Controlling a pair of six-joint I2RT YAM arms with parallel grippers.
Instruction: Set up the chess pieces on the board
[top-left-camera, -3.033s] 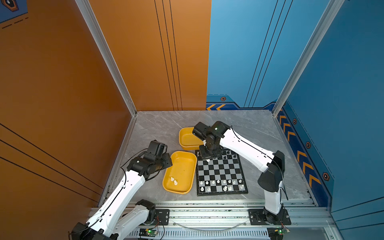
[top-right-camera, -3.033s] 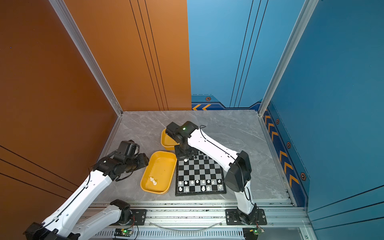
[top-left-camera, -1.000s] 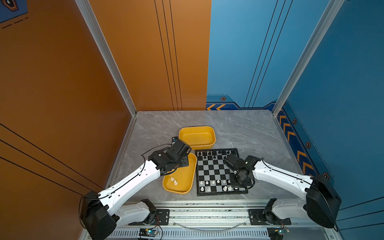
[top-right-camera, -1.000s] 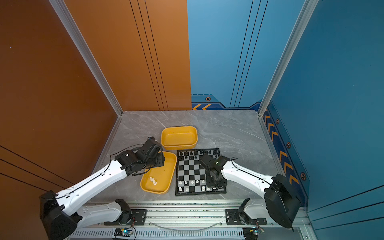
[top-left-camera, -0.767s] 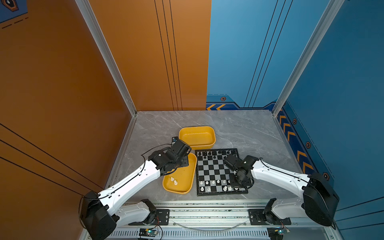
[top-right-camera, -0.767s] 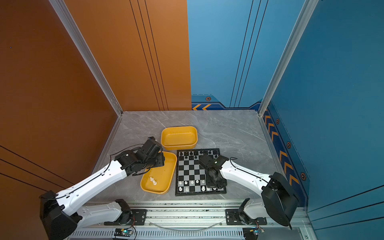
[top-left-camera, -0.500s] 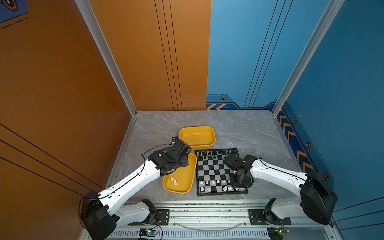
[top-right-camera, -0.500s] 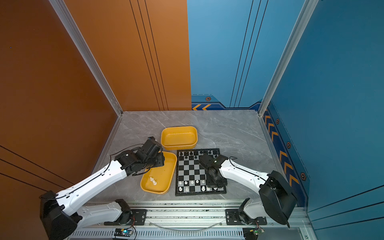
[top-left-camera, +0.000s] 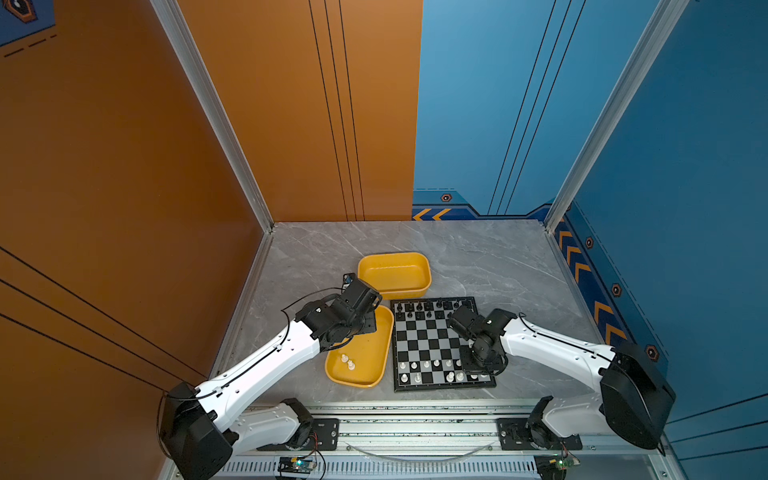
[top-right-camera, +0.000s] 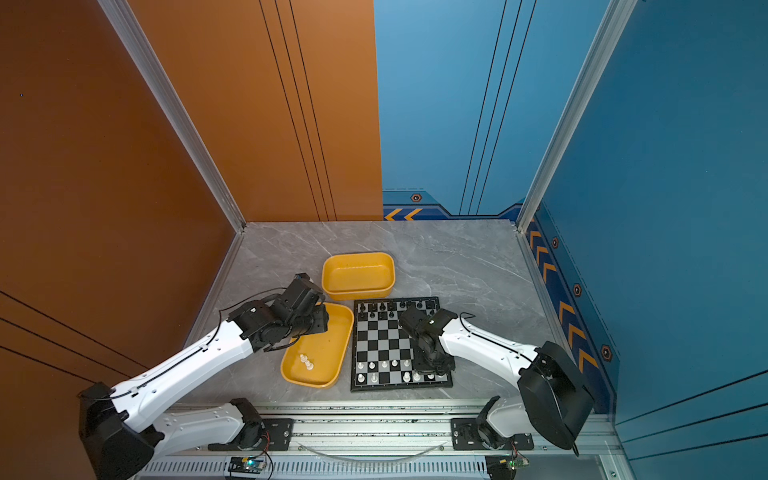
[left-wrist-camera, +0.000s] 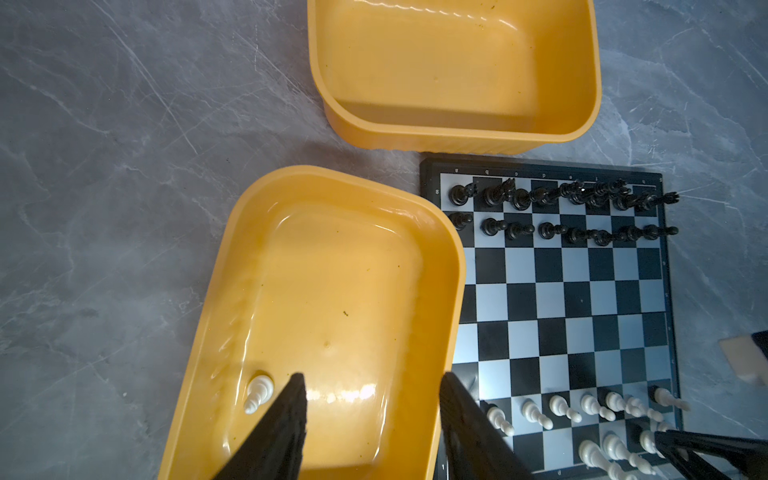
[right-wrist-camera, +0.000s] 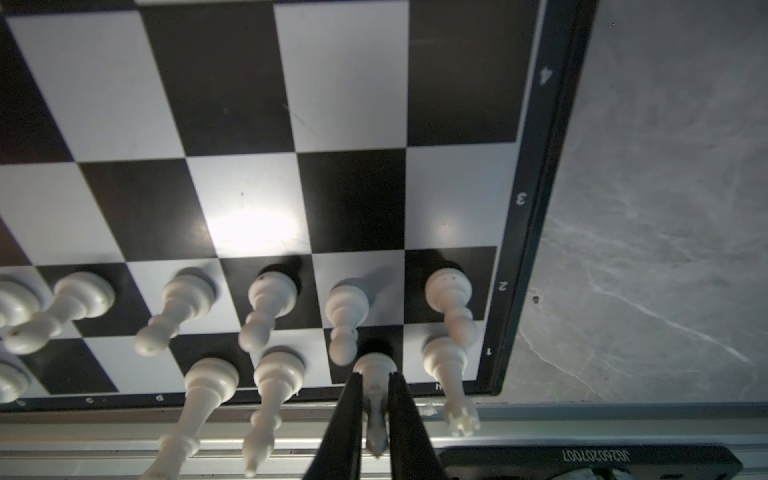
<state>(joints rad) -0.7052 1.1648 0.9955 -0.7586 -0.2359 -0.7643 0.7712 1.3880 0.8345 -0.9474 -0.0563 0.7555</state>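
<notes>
The board (top-left-camera: 432, 340) (top-right-camera: 386, 340) lies flat on the grey table. Black chess pieces (top-left-camera: 428, 309) (left-wrist-camera: 561, 199) fill its two far rows, and white ones (top-left-camera: 432, 365) stand in its two near rows. My right gripper (top-left-camera: 478, 368) (right-wrist-camera: 375, 376) is low over the board's near right corner. It is shut on a white piece (right-wrist-camera: 374, 370) whose base rests on a near-row square beside the corner rook (right-wrist-camera: 446, 365). My left gripper (top-left-camera: 368, 322) (left-wrist-camera: 372, 378) is open over the near yellow tray (top-left-camera: 374, 380), with nothing between its fingers. Two white pieces (top-left-camera: 347, 361) (top-right-camera: 306, 362) lie in that tray.
A second, deeper yellow tray (top-left-camera: 395, 289) (left-wrist-camera: 457, 137) sits just beyond the board's far left corner. The aluminium rail (top-left-camera: 415, 415) runs along the table's front edge, close to the board. Orange and blue walls close in the sides and back.
Over three seconds the left arm swung in over the near tray. The right arm moved from the board's far left corner to its near right corner. In the last second both hold still.
</notes>
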